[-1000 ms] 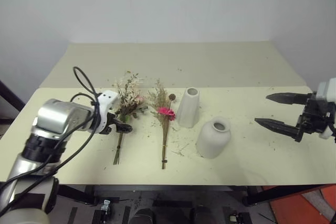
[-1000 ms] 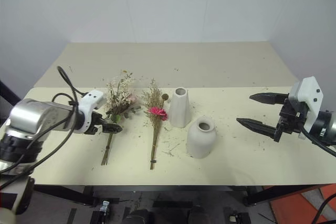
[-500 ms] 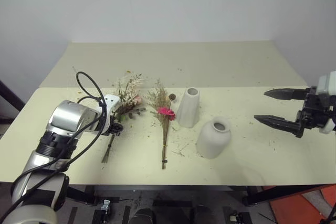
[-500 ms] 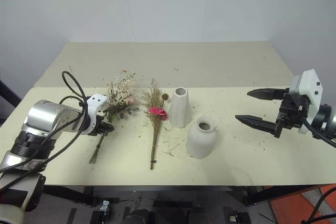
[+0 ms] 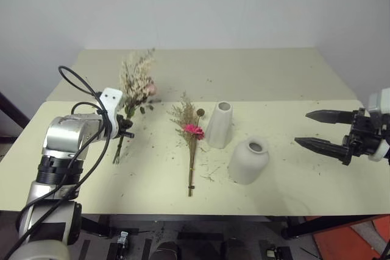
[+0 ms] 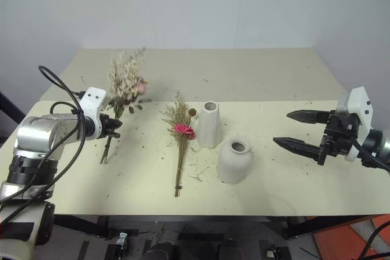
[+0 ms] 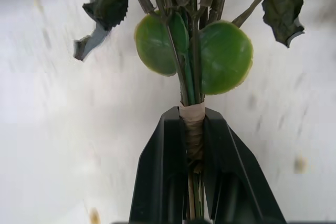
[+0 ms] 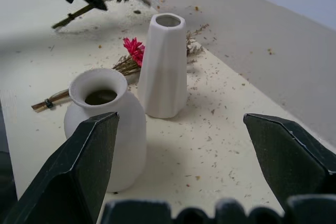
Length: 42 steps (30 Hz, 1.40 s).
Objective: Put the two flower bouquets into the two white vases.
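I see left gripper (image 5: 126, 131) clamped on cream bouquet (image 5: 135, 83), lifted | right gripper (image 5: 322, 130) wide open, empty, near squat vase (image 5: 248, 160)

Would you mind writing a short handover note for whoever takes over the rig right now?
Left tool: shut on the cream-and-pink bouquet at its taped stems, holding it lifted over the table's left side, its stem ends low near the surface.
Right tool: open, holding nothing, hovering to the right of the vases.
Tan bouquet with the magenta daisy: lying flat on the table, just left of the tall vase.
Squat vase: upright, in front of and to the right of the tall one. Both vases hold no flowers.
Done: first bouquet picked up.
Left: place it in a vase, then pick up and place the tan bouquet.
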Motion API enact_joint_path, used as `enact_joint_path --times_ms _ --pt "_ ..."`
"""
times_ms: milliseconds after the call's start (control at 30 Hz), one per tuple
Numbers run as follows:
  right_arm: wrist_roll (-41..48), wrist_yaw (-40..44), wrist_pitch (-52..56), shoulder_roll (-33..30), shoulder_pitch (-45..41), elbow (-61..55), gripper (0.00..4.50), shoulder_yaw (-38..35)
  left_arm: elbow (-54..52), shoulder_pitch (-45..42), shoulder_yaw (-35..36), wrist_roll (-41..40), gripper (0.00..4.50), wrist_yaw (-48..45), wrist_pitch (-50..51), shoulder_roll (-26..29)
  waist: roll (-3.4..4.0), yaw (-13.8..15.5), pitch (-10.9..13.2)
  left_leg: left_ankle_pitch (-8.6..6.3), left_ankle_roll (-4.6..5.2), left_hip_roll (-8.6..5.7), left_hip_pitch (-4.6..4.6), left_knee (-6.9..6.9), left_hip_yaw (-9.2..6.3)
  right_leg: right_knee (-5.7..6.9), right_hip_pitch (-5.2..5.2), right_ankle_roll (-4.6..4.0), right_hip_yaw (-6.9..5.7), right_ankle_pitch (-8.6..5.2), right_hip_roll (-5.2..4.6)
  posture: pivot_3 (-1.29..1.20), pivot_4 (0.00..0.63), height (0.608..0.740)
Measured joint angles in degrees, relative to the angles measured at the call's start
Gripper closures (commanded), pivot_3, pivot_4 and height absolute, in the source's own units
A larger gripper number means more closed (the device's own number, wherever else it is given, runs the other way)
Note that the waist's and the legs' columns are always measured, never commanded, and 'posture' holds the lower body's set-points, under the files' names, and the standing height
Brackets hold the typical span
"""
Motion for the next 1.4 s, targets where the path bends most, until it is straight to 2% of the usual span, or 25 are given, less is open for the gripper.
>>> enact_joint_path --times_ms 67,200,400,700,867,1400 --pt "0.5 -0.5 0.2 0.0 0.4 -0.6 0.0 -0.3 -2.4 1.1 0.6 0.0 4.38 -0.6 -5.3 -0.4 0.0 0.0 0.0 0.0 -0.01 0.0 0.0 0.0 0.0 -0.01 0.0 0.01 0.0 0.0 0.0 0.0 0.15 0.74" --pt "1.0 -1.7 1.0 0.1 1.2 -1.5 0.0 -1.0 -5.5 1.1 3.1 -0.2 4.38 0.2 -14.7 -5.2 0.0 0.1 0.0 0.01 -0.02 0.0 -0.07 0.04 0.0 -0.04 0.0 0.05 -0.01 0.04 0.0 0.0 0.15 0.74" --pt "2.7 -2.6 2.1 0.1 1.6 -2.0 0.0 -2.0 -6.3 -3.5 3.3 -0.6 4.38 -2.6 -20.5 -7.0 -0.01 0.0 0.0 0.01 -0.01 -0.01 -0.09 0.04 0.01 -0.05 0.0 0.06 -0.02 0.05 0.03 0.0 0.15 0.74" --pt "3.1 -2.9 2.1 0.2 1.9 -2.2 0.0 -2.2 1.4 -17.3 5.4 -5.0 4.38 -4.9 -25.5 -16.2 -0.03 0.1 0.0 0.02 -0.01 -0.05 -0.17 0.18 0.01 -0.12 0.03 0.16 -0.04 0.1 0.03 0.0 0.15 0.74" --pt "3.1 -3.2 2.0 0.7 2.3 -2.2 0.0 -2.3 6.0 -19.4 5.3 -7.1 4.38 -7.9 -26.8 -19.2 -0.04 -0.2 0.0 0.02 -0.02 -0.04 -0.17 0.21 0.01 -0.09 0.01 0.16 -0.04 0.1 0.04 0.0 0.15 0.74" --pt "3.1 -4.0 2.0 1.0 3.8 -4.6 0.0 -6.4 10.9 -26.9 5.6 -11.6 4.38 -10.6 -27.3 -25.1 -0.05 -0.1 0.0 0.03 -0.03 -0.06 -0.19 0.22 0.01 -0.12 0.02 0.17 -0.04 0.09 0.04 0.0 0.15 0.74"
